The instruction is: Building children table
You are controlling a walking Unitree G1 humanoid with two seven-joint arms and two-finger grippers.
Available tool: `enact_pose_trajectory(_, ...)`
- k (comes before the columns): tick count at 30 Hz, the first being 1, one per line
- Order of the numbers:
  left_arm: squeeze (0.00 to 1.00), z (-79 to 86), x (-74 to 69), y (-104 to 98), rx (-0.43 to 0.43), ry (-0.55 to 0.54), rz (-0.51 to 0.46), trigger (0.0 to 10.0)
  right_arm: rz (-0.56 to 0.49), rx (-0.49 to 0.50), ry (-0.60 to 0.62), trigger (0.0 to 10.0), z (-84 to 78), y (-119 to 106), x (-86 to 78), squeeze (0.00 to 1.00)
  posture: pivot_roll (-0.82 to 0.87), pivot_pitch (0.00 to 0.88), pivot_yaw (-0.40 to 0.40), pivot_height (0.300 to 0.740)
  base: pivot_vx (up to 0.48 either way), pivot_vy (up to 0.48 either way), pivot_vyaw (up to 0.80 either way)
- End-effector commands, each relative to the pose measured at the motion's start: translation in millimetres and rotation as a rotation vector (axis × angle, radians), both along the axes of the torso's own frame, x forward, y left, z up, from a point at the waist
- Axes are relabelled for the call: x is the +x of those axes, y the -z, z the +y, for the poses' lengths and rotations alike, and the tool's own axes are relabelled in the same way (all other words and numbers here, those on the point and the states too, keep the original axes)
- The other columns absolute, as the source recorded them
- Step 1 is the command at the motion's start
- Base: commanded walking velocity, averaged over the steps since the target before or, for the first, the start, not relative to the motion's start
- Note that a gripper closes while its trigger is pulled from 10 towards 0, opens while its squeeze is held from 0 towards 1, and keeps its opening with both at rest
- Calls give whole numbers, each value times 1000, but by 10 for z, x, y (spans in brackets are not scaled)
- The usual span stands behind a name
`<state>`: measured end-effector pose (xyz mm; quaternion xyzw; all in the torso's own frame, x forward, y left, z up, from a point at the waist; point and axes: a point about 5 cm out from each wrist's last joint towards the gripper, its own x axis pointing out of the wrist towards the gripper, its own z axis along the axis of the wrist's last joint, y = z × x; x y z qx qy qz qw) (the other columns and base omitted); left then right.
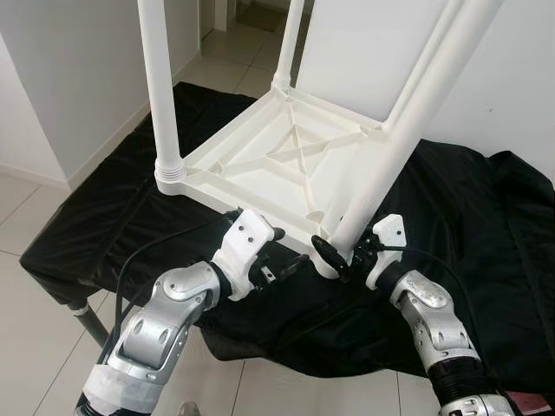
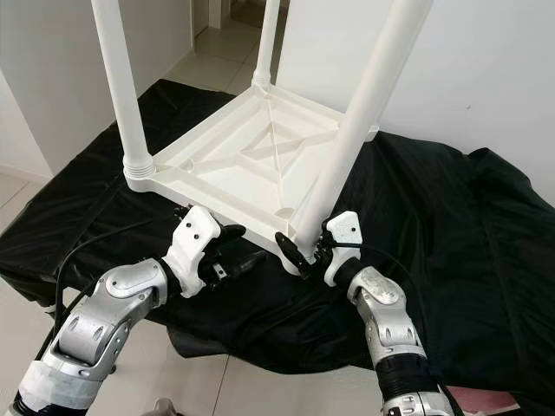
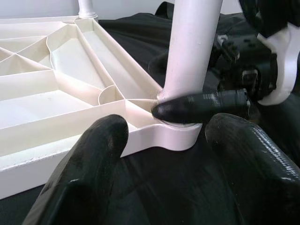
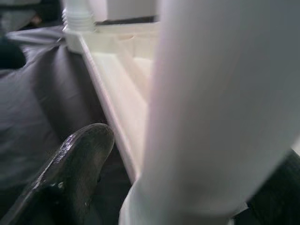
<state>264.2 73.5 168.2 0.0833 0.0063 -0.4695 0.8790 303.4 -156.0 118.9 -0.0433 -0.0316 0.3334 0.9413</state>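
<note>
A white plastic children's table (image 1: 227, 178) lies upside down on a black cloth (image 1: 486, 234), its ribbed underside facing up. One white leg (image 1: 160, 87) stands in the left corner and another (image 1: 290, 43) in the far corner. A third leg (image 1: 416, 113) rises, leaning slightly, from the near corner socket (image 3: 180, 136). My right gripper (image 1: 345, 249) is open around the base of this leg, and one of its fingers (image 3: 201, 105) crosses the leg just above the socket. Beside the table's near edge, just left of that corner, my left gripper (image 1: 288, 253) is open and holds nothing.
The cloth drapes over a low stand with a metal leg (image 1: 91, 325) at the front left. Tiled floor (image 1: 26, 347) surrounds it. White walls (image 1: 78, 69) stand at the left and behind, with a doorway (image 1: 251, 17) at the back.
</note>
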Motion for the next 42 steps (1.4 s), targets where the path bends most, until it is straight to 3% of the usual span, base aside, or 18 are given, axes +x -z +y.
enact_pose_trajectory(1, 0, -51, 20, -25, -7, 8, -12, 10000, 6, -21, -19, 10000, -18, 13, 23, 0, 85, 31, -121, 740, 0, 0, 0)
enact_pose_trajectory(2, 0, -47, 46, -42, -8, 4, -17, 10000, 8, -30, -39, 4314, -6, 23, 44, 0, 88, 35, -121, 740, 0, 0, 0)
enact_pose_trajectory(4, 0, -43, 64, -53, -9, 1, -20, 10000, 9, -34, -51, 4314, 1, 29, 59, 0, 88, 35, -121, 740, 0, 0, 0)
enact_pose_trajectory(5, 0, -32, 72, -68, -12, -5, -24, 10000, 8, -33, -67, 0, 6, 33, 80, 0, 89, 37, -119, 740, 0, 0, 0)
enact_pose_trajectory(14, 0, -34, 55, -53, -14, -2, -17, 10000, 7, -11, -82, 0, -8, 52, 17, 0, 70, 48, -111, 740, 0, 0, 0)
enact_pose_trajectory(15, 0, -40, 64, -53, -15, 0, -17, 10000, 10, -3, -74, 2941, -24, 57, 13, 0, 62, 48, -107, 740, 0, 0, 0)
enact_pose_trajectory(16, 0, -40, 64, -53, -15, 0, -17, 10000, 10, -3, -74, 2941, -24, 57, 13, 0, 62, 48, -107, 740, 0, 0, 0)
enact_pose_trajectory(17, 0, -49, 74, -48, -14, 5, -16, 10000, 11, 12, -57, 10000, -45, 59, 9, 0, 55, 45, -104, 740, 0, 0, 0)
enact_pose_trajectory(24, 0, -59, 94, -60, -16, 16, -21, 10000, -1, 55, -32, 10000, -48, 42, -13, 0, 51, 42, -101, 740, 0, 0, 0)
enact_pose_trajectory(29, 0, -63, 120, -66, -9, 23, -29, 10000, -20, 142, 81, 10000, -39, 7, -101, 0, 41, 24, -96, 740, 0, 0, 0)
enact_pose_trajectory(31, 0, -70, 121, -60, -9, 26, -27, 10000, -27, 188, 175, 10000, 14, -6, -168, 0, 32, 30, -90, 740, 0, 0, 0)
enact_pose_trajectory(37, 0, -68, 121, -65, -6, 32, -29, 10000, -18, 187, 281, 10000, 45, 21, -197, 0, 28, 33, -86, 740, 0, 0, 0)
enact_pose_trajectory(42, 0, -40, 136, -56, -3, 30, -26, 10000, -12, 177, 512, 10000, 31, 59, -172, 0, 19, 43, -76, 740, 0, 0, 0)
